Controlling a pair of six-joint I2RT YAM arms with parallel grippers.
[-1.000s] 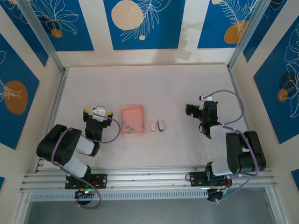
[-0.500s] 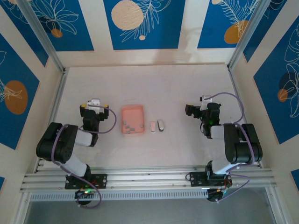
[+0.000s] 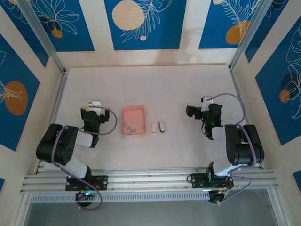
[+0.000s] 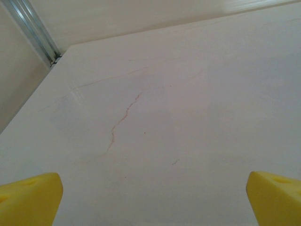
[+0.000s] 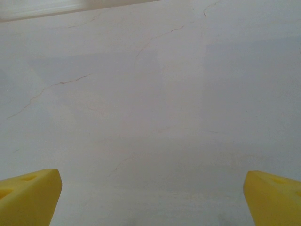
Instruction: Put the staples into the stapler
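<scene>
Pale table (image 3: 155, 84) enclosed by blue floral-patterned wall panels (image 3: 145, 23), evenly lit.

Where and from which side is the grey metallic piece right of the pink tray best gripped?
Probably from straight above, fingers closing across the middle of the grey metallic piece: it lies flat on the table, long axis pointing away from the arms, narrow across. The pale piece sits close on its left, so clearance there is tight.

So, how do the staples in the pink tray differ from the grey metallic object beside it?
The staples are several tiny pieces; the grey metallic object is one, larger. The staples lie inside the pink tray, at its near end; the object lies on the table, right of the tray. Both look grey.
</scene>
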